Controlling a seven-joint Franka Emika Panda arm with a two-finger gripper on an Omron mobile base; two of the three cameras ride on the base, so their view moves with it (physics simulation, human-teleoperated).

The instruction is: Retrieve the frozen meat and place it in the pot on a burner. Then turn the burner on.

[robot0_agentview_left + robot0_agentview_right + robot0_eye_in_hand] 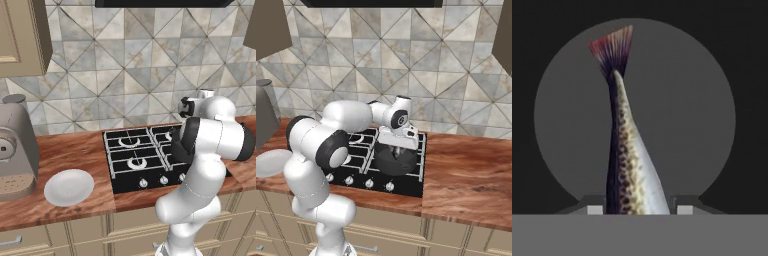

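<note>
Seemingly poised, the white arm hides much of the cooktop point(131, 155) from the left. From the right, the gripper point(398, 145) hangs over the pot point(396, 159). Hand view: fingers pinch the frozen meat point(628, 160), tail up; releasing off-centre risks a rim strike.

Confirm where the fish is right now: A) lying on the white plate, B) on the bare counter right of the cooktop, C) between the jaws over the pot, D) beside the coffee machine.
C: in the hand view the fish rises from between the jaws, tail fin up, against the round grey floor of the pot; the right base view shows the gripper over the pot on the cooktop.
</note>
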